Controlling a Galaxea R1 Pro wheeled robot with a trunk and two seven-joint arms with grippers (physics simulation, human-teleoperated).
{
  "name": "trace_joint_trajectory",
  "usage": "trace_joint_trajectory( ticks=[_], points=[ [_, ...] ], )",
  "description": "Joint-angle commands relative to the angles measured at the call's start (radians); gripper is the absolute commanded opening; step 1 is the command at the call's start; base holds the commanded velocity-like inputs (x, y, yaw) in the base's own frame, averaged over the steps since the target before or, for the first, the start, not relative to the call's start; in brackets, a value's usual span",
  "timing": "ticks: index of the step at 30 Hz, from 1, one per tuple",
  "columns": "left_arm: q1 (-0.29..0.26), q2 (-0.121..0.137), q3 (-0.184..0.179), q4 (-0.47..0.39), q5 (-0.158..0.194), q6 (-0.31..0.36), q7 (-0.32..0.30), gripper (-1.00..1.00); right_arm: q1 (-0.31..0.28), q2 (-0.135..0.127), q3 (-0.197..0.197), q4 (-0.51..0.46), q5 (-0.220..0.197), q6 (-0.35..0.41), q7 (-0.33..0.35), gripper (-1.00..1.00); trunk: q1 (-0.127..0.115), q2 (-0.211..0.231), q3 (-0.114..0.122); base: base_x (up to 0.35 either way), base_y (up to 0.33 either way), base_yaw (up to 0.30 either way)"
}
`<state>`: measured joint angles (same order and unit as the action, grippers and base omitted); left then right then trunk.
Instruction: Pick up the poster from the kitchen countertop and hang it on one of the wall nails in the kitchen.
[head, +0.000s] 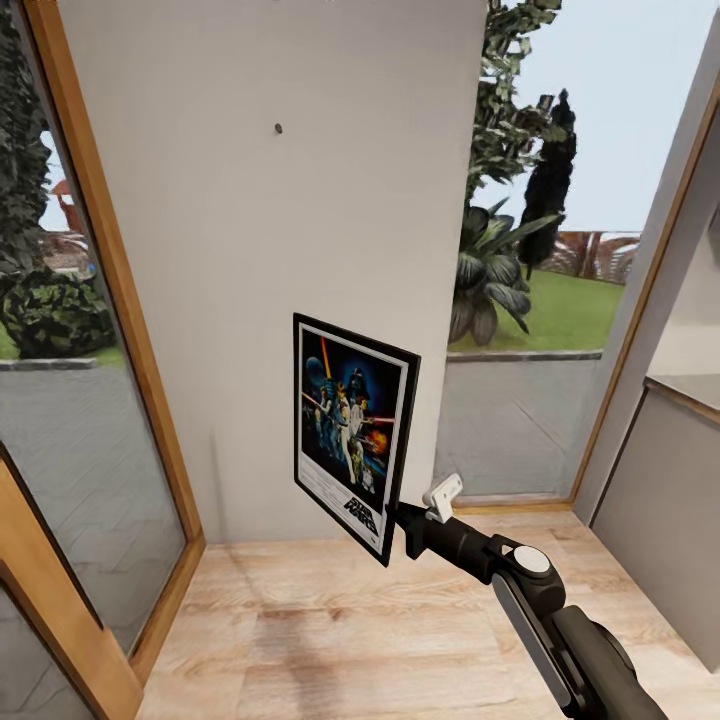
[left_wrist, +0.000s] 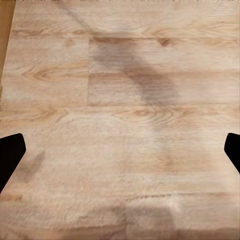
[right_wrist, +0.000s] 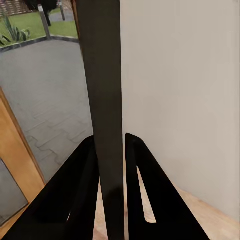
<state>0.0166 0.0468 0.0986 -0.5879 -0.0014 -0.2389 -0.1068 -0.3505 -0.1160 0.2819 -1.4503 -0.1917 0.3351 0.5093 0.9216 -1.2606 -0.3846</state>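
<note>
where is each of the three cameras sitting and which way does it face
Head view: on the head, facing forward and down at the wall with the wall nail; the right arm holds the poster.
Left wrist view: by the left gripper, facing the wood floor, jaws apart.
Right wrist view: by the right gripper, jaws clamping the poster's edge.
Head and right wrist views share poster and wall.

Bright even daylight, soft floor (left_wrist: 120, 165) shadows, slight blur

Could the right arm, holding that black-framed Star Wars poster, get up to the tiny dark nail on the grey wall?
Probably yes: bare wall separates the poster from the nail, though it sits well higher.
</note>
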Motion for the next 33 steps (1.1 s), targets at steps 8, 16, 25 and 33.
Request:
trace_joint_trajectory(
  ticks=[8,16,25,33],
  points=[
    [0.000,-0.001,0.004,-0.001,0.000,0.001,-0.009,1.00,-0.001,-0.001,0.002,-0.001,-0.012,0.009,0.000,-1.00,-0.031,0.056,0.024,0.000,0.000,0.000],
    [0.000,-0.001,0.004,-0.001,0.000,0.002,-0.008,1.00,-0.001,-0.001,0.001,-0.001,-0.012,0.009,0.000,-1.00,-0.061,0.112,0.049,0.000,0.000,0.000],
    [0.000,-0.001,0.003,-0.001,0.000,0.002,-0.008,1.00,-0.001,-0.001,0.001,-0.001,-0.012,0.009,0.000,-1.00,-0.096,0.175,0.078,0.000,0.000,0.000],
    [0.000,-0.001,0.003,-0.001,0.000,0.003,-0.008,1.00,-0.001,-0.001,0.002,-0.001,-0.012,0.009,0.000,-1.00,-0.127,0.231,0.103,0.000,0.000,0.000]
  ],
)
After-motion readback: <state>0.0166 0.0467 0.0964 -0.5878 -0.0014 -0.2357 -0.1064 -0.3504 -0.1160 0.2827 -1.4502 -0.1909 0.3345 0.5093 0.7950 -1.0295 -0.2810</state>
